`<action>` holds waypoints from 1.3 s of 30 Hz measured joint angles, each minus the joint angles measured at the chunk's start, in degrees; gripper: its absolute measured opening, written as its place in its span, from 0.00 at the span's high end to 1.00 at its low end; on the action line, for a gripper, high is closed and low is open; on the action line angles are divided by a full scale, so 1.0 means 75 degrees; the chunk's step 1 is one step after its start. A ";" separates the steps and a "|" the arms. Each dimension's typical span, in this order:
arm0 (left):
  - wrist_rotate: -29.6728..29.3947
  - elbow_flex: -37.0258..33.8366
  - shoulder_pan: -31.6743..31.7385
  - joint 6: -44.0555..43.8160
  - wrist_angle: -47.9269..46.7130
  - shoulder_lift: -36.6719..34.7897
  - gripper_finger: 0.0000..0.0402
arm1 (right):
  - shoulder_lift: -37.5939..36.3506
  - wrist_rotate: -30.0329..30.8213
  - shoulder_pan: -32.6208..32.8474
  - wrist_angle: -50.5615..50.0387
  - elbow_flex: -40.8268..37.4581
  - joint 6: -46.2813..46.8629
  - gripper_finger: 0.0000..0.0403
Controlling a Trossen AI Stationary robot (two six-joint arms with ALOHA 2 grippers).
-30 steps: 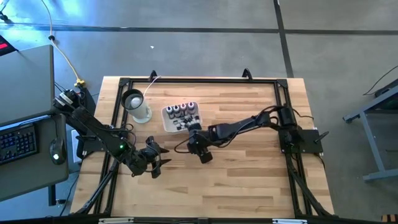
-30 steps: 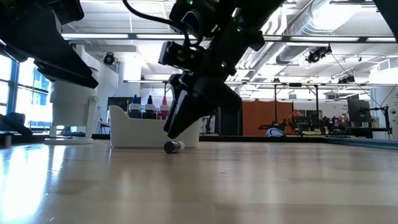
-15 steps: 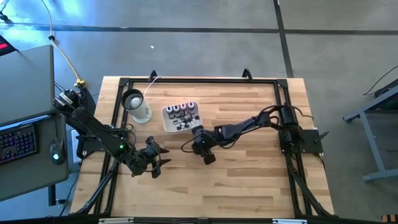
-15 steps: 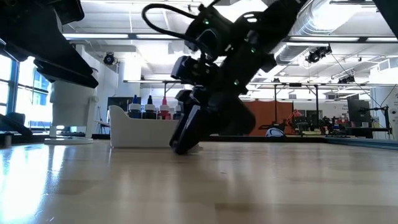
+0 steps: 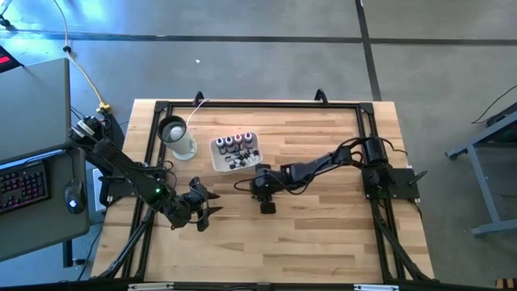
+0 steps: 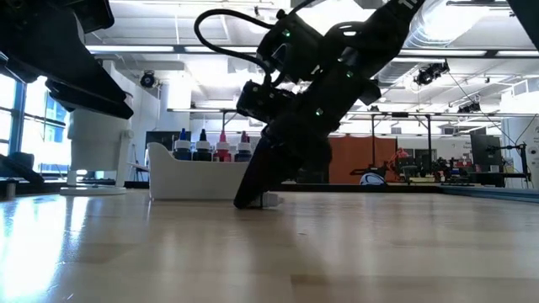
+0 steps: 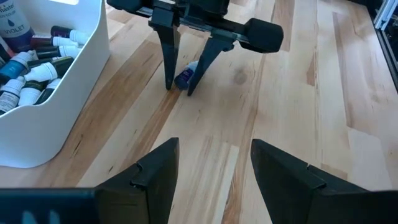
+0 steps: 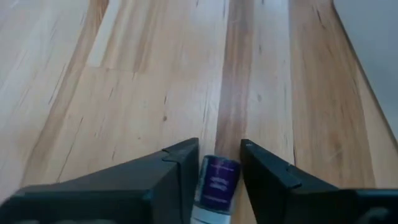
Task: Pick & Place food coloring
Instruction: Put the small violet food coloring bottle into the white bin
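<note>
Right gripper (image 7: 179,86) is down at the wooden table (image 5: 323,218) near its middle, fingertips on or almost on the boards, jaws apart and straddling a small purple bottle (image 7: 186,76) that lies on its side. The fingers (image 8: 177,163) sit just beside the bottle on either flank; whether they press it cannot be told. From the right wrist the bottle (image 8: 216,181) shows a purple label and a pale cap end, lying along the grain between the two dark fingers. In the low view the gripper (image 6: 253,199) leans steeply toward the table, with a bit of white cap (image 6: 271,200) showing at its tip. In the overhead view this gripper (image 5: 264,196) is just to the near right of the white tray (image 5: 216,164), not touching it. The tray holds the other food coloring bottles (image 7: 28,71), some upright, some lying, with dark and white caps; the blue, dark and red tops (image 6: 210,145) stick up above its rim in the low view. A white cup with a dark round top (image 5: 176,135) stands left of the tray. Left gripper (image 5: 203,207) hangs near the table's near-left area, well apart from the bottle, its fingers (image 7: 157,171) about half open and holding nothing.
</note>
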 joint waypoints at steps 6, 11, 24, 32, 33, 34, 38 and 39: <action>0.0000 0.0000 0.0000 -0.0005 0.0003 0.0000 0.51 | 0.0010 -0.0008 0.0092 0.0224 -0.0017 0.0288 0.81; 0.0009 0.0000 0.0000 -0.0019 0.0003 0.0000 0.51 | -0.0010 0.0250 0.0219 0.0488 -0.0029 0.0140 0.76; 0.0193 0.0000 0.0000 -0.0019 -0.0003 0.0000 0.51 | -0.0581 0.0902 0.0514 -0.0460 -0.0041 0.0281 0.56; 0.0207 0.0000 0.0003 0.0016 0.0000 0.0000 0.51 | -0.0625 0.0806 0.0437 0.0316 -0.0809 0.0123 0.57; 0.0207 0.0000 0.0002 0.0016 0.0000 0.0000 0.51 | -0.0629 0.0766 0.0417 0.0572 -0.0989 -0.0009 0.57; 0.0207 0.0000 0.0003 0.0015 0.0003 0.0000 0.51 | -0.0633 0.0703 0.0389 0.0796 -0.1141 -0.0116 0.57; 0.0205 0.0000 0.0001 0.0012 0.0003 0.0000 0.51 | -0.0636 0.0659 0.0297 0.1568 -0.1627 0.0161 0.58; 0.0204 0.0000 0.0001 0.0012 0.0003 0.0000 0.51 | -0.0636 0.0613 0.0270 0.1712 -0.1719 0.0345 0.59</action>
